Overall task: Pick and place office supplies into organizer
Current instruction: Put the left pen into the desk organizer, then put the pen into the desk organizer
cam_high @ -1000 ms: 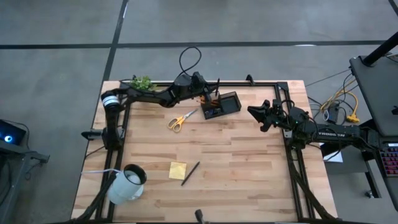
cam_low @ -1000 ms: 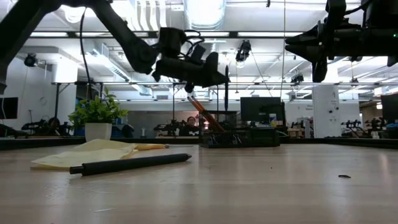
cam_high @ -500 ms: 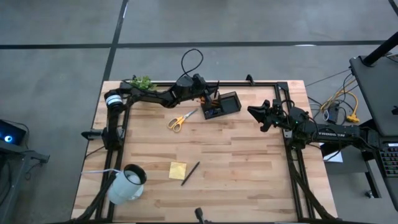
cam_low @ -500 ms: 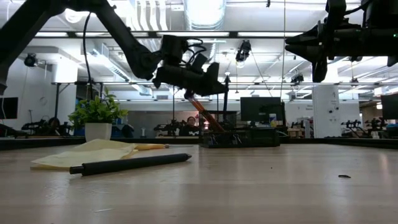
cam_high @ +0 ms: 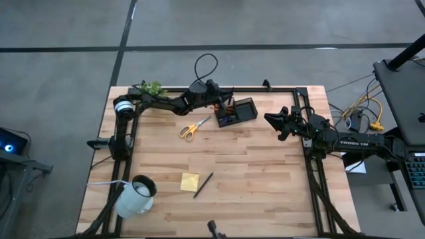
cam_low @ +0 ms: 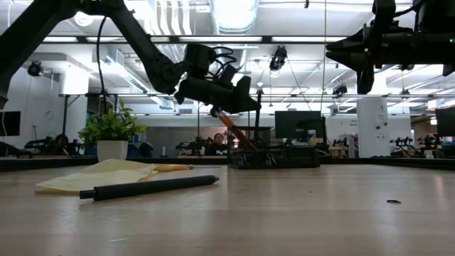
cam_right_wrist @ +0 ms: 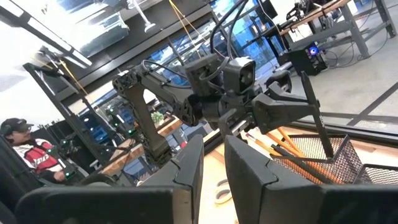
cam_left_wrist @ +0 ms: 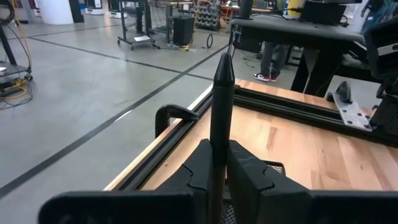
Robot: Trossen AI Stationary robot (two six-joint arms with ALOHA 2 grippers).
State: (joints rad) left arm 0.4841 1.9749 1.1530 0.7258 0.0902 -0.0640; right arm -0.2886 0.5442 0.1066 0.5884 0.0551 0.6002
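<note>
The black mesh organizer (cam_high: 239,111) stands near the table's far edge with orange pencils (cam_low: 232,132) leaning in it. My left gripper (cam_high: 224,104) hovers just above it, shut on a dark pen (cam_left_wrist: 221,93). Yellow-handled scissors (cam_high: 193,126) lie flat to the organizer's left. A yellow sticky-note pad (cam_high: 190,181) and another dark pen (cam_high: 203,184) lie toward the near edge. My right gripper (cam_high: 277,123) waits in the air to the organizer's right, its fingers slightly apart and holding nothing. My left gripper pinches the dark pen between its two fingers (cam_left_wrist: 249,169), with the upper shaft (cam_left_wrist: 219,127) and tip sticking out past them. The fingers lie across the pen, which stands nearly upright. Its lower part (cam_right_wrist: 323,140) reaches down into the organizer (cam_right_wrist: 339,163); the end is hidden.
A white mug (cam_high: 137,195) lies near the table's near-left corner, and a small green plant (cam_high: 151,87) stands at the far-left. A black frame rail (cam_high: 279,89) runs along the far edge behind the organizer. Bare wood (cam_high: 259,172) lies between the organizer and the near edge.
My left gripper has sunk a little toward the organizer, carrying the upright pen down with it and staying shut on it. The right arm has kept still.
</note>
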